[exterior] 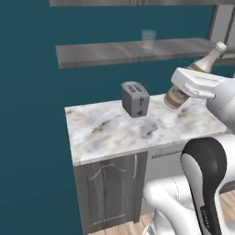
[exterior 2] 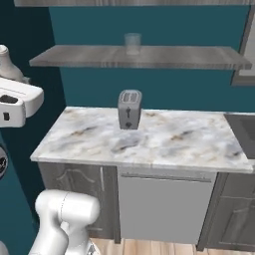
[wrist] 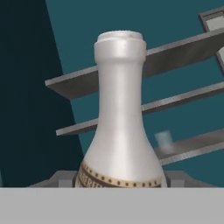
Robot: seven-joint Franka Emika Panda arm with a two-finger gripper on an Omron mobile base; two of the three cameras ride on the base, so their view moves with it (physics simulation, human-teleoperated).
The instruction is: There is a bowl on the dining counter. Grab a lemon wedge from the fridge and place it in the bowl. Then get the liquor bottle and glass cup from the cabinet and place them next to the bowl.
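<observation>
- Up at about two o'clock in the left base view, the liquor bottle (exterior: 202, 69) hangs tilted in the air, its neck leaning up and away, its lower body caught in the hand (exterior: 176, 95), which is clamped on it.
- Seen from the hand view, the liquor bottle (wrist: 120, 127) has a pale, silvery-white body that flares wide toward the base, a long narrow neck, a thick rounded lip, and a brown patterned band low down near the fingers.
- My judgement: the bottle is being carried toward the dining counter, so the grip wants to stay low and firm and the bottle brought upright before it is set down; a smooth flared body could slip if swung fast.
- Below it, near the centre of the view, the marble worktop (exterior: 101, 133) carries a grey toaster (exterior: 135, 99), well apart from the bottle.
- On the shelf (exterior 2: 174, 57) at twelve o'clock stands the glass cup (exterior 2: 132, 43), untouched, with the toaster (exterior 2: 129, 109) beneath it.
</observation>
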